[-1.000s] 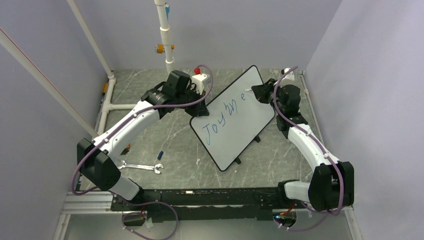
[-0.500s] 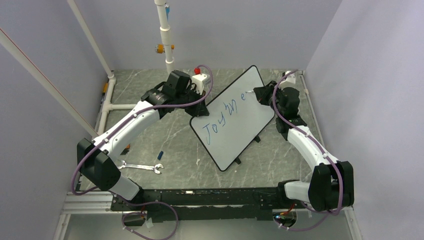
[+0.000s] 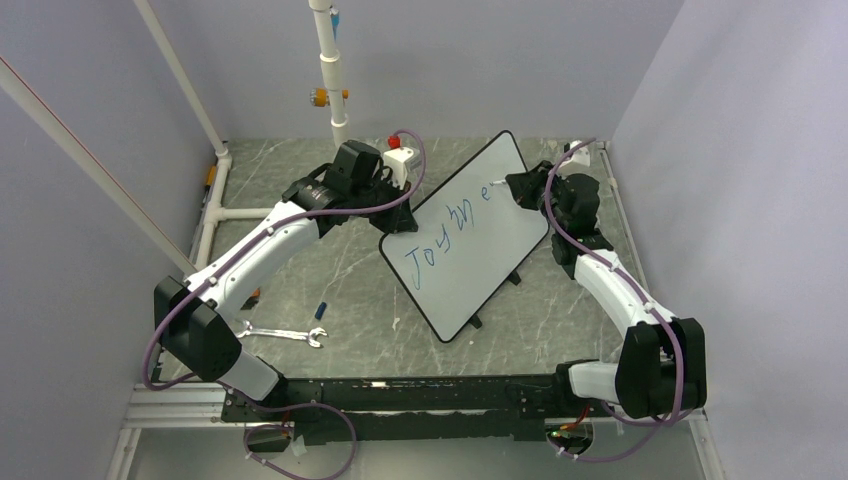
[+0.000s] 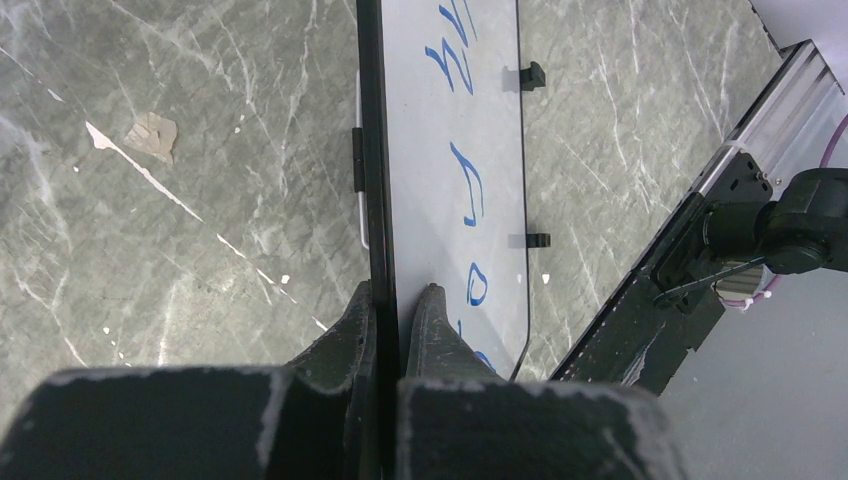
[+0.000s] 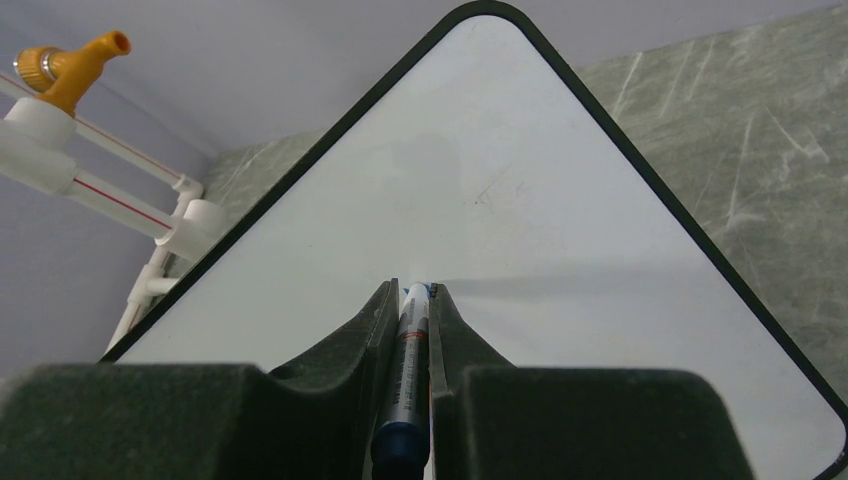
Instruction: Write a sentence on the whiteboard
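Centre-right on the desk [image 3: 330, 270], between the two arms, sits the whiteboard [image 3: 470, 250]. It lies diagonal with its face tipped up toward the right arm, black feet along the lower right edge.

- left tool [image 4: 396, 292]: pressed together on the board's thin black rim at the left edge, one finger on the face, one behind.
- right tool [image 5: 410, 292]: pinching a marker [image 5: 410, 345] along its barrel, tip at the board's upper part, just beside the last letter in the top view. Can't tell if the tip touches.

Handling, my read: the board is stiff, probably light, and the glossy face is slick. The rim is the only sane place to hold it. Pen pressure far from the clamp will try to pivot it, so the edge pinch plus the feet have to carry that. The marker is slim and smooth and could slide in the jaws if pushed hard.

Writing: the lettering [image 3: 445, 235] in blue reads "Joy", then what looks like "hn", then "e". It looks unfinished. The print on the marker barrel is too small to read. No brands visible.

A wrench [image 3: 283, 333] lies well apart on the left.
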{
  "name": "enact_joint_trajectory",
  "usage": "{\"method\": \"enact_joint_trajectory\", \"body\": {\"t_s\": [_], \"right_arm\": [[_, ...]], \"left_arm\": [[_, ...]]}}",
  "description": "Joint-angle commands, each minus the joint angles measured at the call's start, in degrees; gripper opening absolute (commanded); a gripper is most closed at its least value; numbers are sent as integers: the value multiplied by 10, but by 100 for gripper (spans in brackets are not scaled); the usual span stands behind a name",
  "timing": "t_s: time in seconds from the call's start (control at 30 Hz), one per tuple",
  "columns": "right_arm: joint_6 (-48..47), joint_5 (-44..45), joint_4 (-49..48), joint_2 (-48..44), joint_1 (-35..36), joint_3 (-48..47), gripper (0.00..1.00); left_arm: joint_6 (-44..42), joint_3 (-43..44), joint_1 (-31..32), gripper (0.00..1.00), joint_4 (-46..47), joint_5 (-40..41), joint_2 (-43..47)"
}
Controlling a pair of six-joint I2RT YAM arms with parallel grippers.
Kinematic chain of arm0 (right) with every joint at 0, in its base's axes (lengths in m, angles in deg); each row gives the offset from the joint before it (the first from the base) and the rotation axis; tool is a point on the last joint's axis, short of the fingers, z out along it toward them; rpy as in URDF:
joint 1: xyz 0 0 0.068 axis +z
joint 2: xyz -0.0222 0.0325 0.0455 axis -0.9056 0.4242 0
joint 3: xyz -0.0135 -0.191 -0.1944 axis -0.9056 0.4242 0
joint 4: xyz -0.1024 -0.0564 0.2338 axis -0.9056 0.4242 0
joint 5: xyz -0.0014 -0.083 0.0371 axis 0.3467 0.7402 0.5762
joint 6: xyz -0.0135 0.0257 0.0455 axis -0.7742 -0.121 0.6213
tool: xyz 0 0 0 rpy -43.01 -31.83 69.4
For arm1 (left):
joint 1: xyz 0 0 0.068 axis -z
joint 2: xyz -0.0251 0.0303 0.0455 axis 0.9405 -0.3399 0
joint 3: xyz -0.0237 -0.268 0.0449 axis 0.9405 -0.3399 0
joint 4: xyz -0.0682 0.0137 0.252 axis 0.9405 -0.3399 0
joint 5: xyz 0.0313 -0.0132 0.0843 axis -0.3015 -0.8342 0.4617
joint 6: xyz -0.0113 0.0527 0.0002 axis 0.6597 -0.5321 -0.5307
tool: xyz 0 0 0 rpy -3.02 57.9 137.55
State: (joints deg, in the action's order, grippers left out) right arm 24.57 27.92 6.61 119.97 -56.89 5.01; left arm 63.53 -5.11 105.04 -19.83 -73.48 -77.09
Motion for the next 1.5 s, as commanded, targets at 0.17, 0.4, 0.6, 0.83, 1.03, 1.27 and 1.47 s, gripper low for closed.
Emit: {"method": "enact_joint_trajectory", "body": {"t_s": [0.17,0.4,0.6,0.83,1.03,1.27,1.47], "right_arm": [[0,-54,-18,13,1,-19,0],[-9,-62,-3,7,1,-2,0],[-19,-55,12,1,1,9,0],[-29,-53,28,-1,1,13,0],[-37,-35,42,-3,1,15,0],[-39,-11,51,-2,1,6,0],[-38,-3,56,8,1,-20,0]], "left_arm": [[-144,-20,1,0,-30,135,-21],[-144,-18,0,0,-30,135,-22],[-143,-19,0,0,-29,134,-21],[-145,-18,1,0,-30,134,-21],[-145,-19,1,0,-29,134,-21],[-144,-18,0,0,-29,132,-20],[-145,-19,0,0,-30,131,-20]]}}
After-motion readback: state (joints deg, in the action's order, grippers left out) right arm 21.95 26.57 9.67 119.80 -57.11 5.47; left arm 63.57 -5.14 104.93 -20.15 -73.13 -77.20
